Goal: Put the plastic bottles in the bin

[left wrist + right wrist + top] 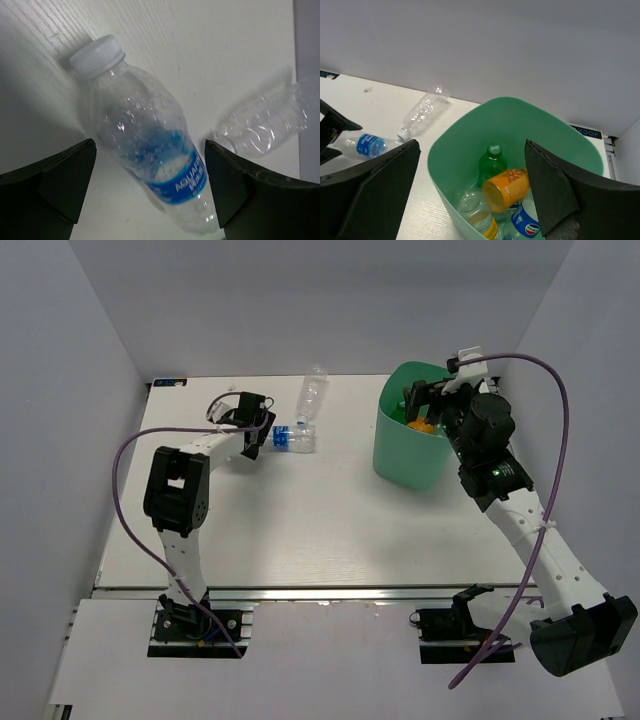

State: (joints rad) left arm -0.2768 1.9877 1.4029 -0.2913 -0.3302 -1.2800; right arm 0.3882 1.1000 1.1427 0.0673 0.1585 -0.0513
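Two bottles remain out on the desk [300, 530]. The left fingers [55, 185] stand wide apart, holding nothing, astride the blue-labelled bottle [150, 160], which lies on its side near the far edge, left of its middle. It sits aslant between them — a squeeze could swivel the light, round, thin-walled thing or squirt it out, likely into the clear bottle [265, 125] lying close by at the far edge. The right fingers [370, 185], also spread and empty, hang over the mint-green bin [535, 125] toward the far-right corner, where a green bottle [492, 162], an orange bottle [506, 189] and others lie; a carry from the left could meet that arm. The desk is white, faintly wood-grained and smooth — boxed in by plain pale walls [60, 390].
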